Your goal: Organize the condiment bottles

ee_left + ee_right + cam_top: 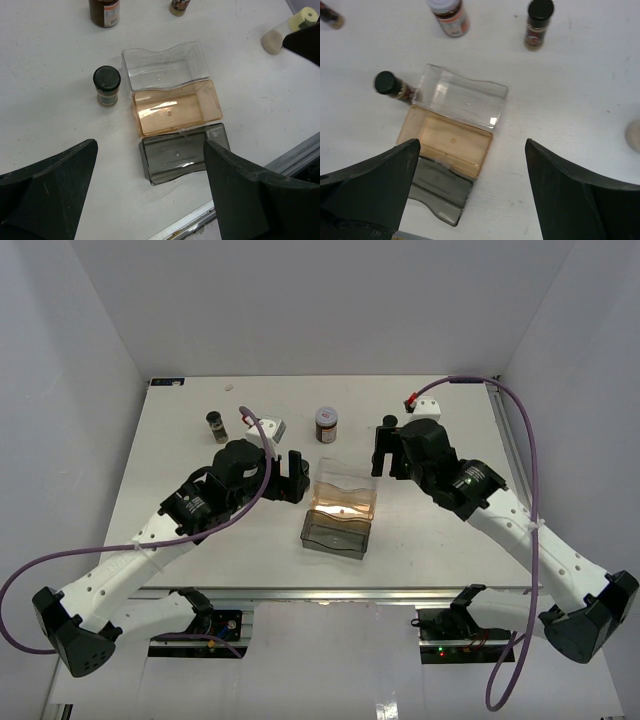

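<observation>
Mid-counter: bins point(336, 540). Far edge: black-cap jar point(216, 425), red-label jar point(326, 424). Elsewhere: yellow-cap jar point(278, 36), standing upright. Released, empty: left gripper point(150, 147), right gripper point(472, 146).

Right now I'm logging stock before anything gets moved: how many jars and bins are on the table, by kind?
Dark-capped spice jars: 3
White-capped red-labelled jar: 1
Yellow-green-capped jar, standing upright: 1
Clear bin: 1
Orange bin: 1
Smoky bin: 1
Total: 8
</observation>
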{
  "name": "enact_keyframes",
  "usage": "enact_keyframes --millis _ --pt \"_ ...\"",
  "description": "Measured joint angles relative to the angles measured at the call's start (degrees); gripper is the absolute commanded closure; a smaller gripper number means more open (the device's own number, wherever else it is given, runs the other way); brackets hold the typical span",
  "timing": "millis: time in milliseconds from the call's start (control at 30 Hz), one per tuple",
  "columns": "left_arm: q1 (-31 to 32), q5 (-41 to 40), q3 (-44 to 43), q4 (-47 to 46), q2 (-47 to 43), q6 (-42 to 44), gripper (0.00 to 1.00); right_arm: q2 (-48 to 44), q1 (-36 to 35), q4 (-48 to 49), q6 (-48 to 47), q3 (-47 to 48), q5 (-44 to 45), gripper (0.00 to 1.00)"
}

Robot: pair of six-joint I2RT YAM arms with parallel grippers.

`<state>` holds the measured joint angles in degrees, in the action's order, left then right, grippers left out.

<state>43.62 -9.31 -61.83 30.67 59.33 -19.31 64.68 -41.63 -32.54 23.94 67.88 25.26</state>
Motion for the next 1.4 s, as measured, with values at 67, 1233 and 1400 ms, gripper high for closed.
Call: enact_keyframes --millis 67,1233,1400 --pt "0.00 -0.66 1.05 0.22 0.61 0.01 0.02 3.28 3.34 -2.53 0.09 2.27 2.34 0.06" --pt "0.00 0.77 9.61 -0.17 -4.52 -2.71 0.02 14.37 45.49 8.57 -5.91 -13.30 -4.62 0.01" --pt "0.00 0.77 9.61 0.85 -4.33 -2.30 0.02 16.98 45.79 11.67 -6.76 -13.40 -5.37 0.10"
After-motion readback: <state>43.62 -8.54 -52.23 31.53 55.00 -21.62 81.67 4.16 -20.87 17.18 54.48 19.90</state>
